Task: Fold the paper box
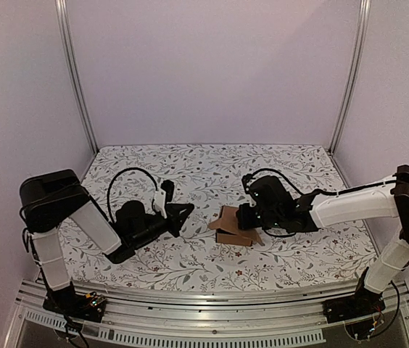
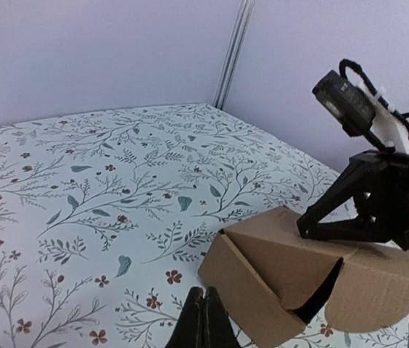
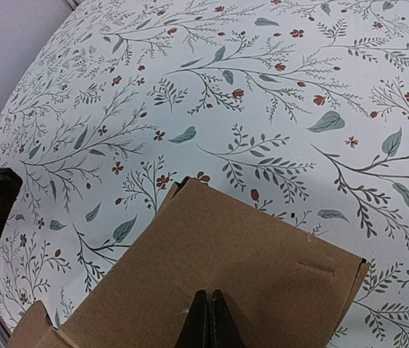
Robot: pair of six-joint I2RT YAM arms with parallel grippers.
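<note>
The paper box [image 1: 232, 227] is a brown cardboard carton, partly folded, on the floral cloth at mid-table. In the left wrist view the box [image 2: 277, 272] shows a raised side wall, a sloping top panel and a rounded flap hanging at its right. My right gripper [image 1: 243, 216] is shut, with its tips pressed down on the top panel [image 3: 219, 254]; the closed fingertips [image 3: 209, 299] hold nothing between them. It also shows in the left wrist view [image 2: 307, 226]. My left gripper [image 1: 187, 211] is shut and empty, low over the cloth just left of the box [image 2: 204, 296].
Floral tablecloth [image 1: 212, 170] covers the table. Purple walls and two metal posts [image 1: 76, 76] [image 1: 349, 72] close the back and sides. A black cable [image 1: 128, 174] loops over the left arm. An aluminium rail [image 1: 212, 319] runs along the near edge.
</note>
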